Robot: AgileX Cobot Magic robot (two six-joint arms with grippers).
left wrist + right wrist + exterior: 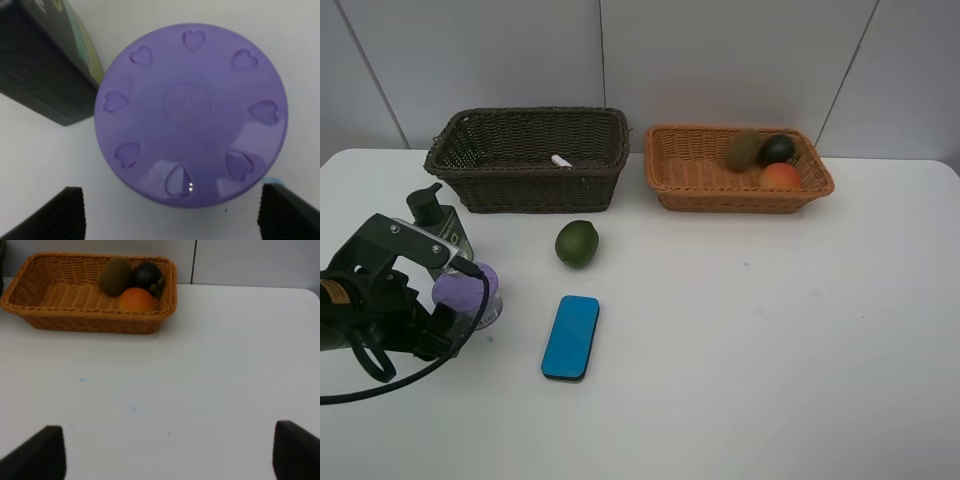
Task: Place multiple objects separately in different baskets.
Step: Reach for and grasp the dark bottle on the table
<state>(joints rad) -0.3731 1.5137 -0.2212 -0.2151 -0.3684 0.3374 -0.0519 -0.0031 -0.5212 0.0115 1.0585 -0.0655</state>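
Left gripper is the closest thing to the lens, hanging right over the purple-lidded tub with its jaws spread wide, one finger on either side of the lid and neither one touching it, so nothing is grabbed. That tub sits on the white table, out in front of the left end of the dark brown basket. The dark green pump bottle stands upright just beside the tub, on the side nearer that basket. The lime is in front of the dark brown basket, near its right half but clear of it, and the blue eraser lies flat further out from the basket, past the lime. Inside the dark brown basket there's only the white-pink marker, lying on the bottom. The light orange basket sits just beside the dark brown one on its right, not touching, with the kiwi, mangosteen and peach bunched up at its far-right end. Right gripper is wide open too, over bare table with nothing between its fingers, well off from the dark brown basket; the overhead view doesn't catch it.
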